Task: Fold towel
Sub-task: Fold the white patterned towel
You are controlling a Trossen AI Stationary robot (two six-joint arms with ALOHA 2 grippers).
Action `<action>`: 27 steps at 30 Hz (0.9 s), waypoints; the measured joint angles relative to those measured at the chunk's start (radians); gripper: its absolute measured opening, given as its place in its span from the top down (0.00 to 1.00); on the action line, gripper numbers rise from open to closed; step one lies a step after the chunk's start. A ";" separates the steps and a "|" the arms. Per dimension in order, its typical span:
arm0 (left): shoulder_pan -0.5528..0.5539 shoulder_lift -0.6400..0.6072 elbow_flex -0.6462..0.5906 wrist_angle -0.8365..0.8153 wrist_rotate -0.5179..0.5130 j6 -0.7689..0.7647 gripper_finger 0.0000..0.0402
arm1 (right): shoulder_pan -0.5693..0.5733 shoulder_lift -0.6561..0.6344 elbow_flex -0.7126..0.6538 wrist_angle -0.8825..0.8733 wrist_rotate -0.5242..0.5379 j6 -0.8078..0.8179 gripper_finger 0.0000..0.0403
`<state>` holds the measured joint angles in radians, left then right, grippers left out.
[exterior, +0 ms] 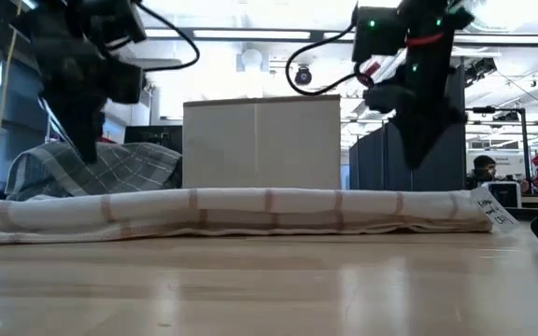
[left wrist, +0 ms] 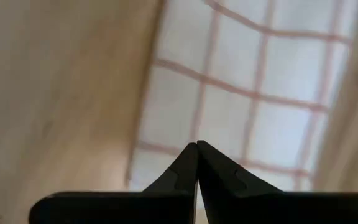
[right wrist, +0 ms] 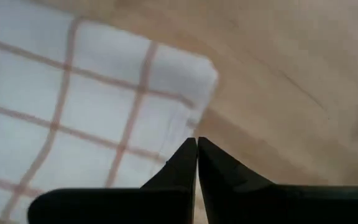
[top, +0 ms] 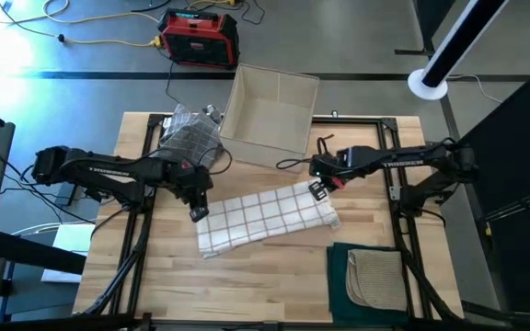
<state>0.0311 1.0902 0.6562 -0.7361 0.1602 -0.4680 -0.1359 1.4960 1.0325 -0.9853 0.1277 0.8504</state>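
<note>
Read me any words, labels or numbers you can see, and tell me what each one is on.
"TROSSEN": white lettering on the left arm.
"TROSSEN": white lettering on the right arm, only barely legible.
Tag at the checked towel end, low view: print too small to read.
Red case on the floor: label too blurred to read.

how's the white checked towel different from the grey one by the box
The white checked towel has thin reddish lines and lies flat in a long folded strip mid-table, between the left hand and right hand. The grey plaid towel is darker and sits crumpled in a heap beside the box. Both are checked cloths on the table.
</note>
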 joint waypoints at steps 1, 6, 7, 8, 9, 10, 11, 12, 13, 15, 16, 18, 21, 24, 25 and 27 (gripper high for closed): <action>-0.014 -0.004 0.003 -0.013 0.019 0.004 1.00 | 0.005 0.000 0.001 -0.006 -0.021 0.017 0.99; -0.111 -0.009 -0.031 -0.036 0.041 -0.014 1.00 | 0.027 0.003 -0.071 0.041 -0.079 0.116 0.86; -0.128 -0.008 -0.041 -0.030 0.039 -0.019 1.00 | 0.025 0.003 -0.091 0.060 -0.075 0.135 0.83; -0.143 -0.006 -0.048 -0.025 0.037 -0.026 1.00 | 0.022 0.003 -0.110 0.078 -0.060 0.144 0.79; -0.157 -0.003 -0.056 -0.015 0.030 -0.028 1.00 | 0.022 0.003 -0.126 0.100 -0.039 0.145 0.76; -0.170 -0.001 -0.063 -0.015 0.015 -0.033 1.00 | 0.022 0.003 -0.140 0.125 -0.020 0.145 0.72; -0.181 -0.001 -0.073 -0.014 -0.007 -0.039 1.00 | 0.025 0.003 -0.152 0.158 -0.005 0.143 0.69; -0.192 -0.001 -0.081 -0.016 -0.033 -0.047 1.00 | 0.028 0.003 -0.162 0.190 0.005 0.140 0.67; -0.199 -0.001 -0.093 -0.010 -0.054 -0.056 1.00 | 0.029 0.004 -0.169 0.214 0.017 0.139 0.65; -0.207 0.000 -0.114 -0.002 -0.073 -0.079 1.00 | 0.029 0.006 -0.180 0.246 0.044 0.144 0.62; -0.211 0.000 -0.123 0.000 -0.073 -0.090 1.00 | 0.028 0.011 -0.183 0.254 0.058 0.153 0.61; -0.216 0.000 -0.132 0.003 -0.072 -0.112 1.00 | 0.027 0.027 -0.190 0.259 0.078 0.166 0.60; -0.225 0.000 -0.135 0.004 -0.069 -0.126 1.00 | 0.028 0.062 -0.196 0.294 0.071 0.166 0.59; -0.231 0.000 -0.135 0.018 -0.067 -0.133 1.00 | 0.031 0.117 -0.197 0.320 0.051 0.163 0.59; -0.231 0.000 -0.135 0.027 -0.067 -0.135 1.00 | 0.031 0.136 -0.197 0.328 0.047 0.164 0.59; -0.231 0.000 -0.135 0.043 -0.068 -0.149 1.00 | 0.032 0.164 -0.194 0.332 0.047 0.171 0.59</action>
<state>-0.1997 1.0901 0.5209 -0.6935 0.0927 -0.6167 -0.1043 1.6603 0.8390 -0.6529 0.1749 1.0217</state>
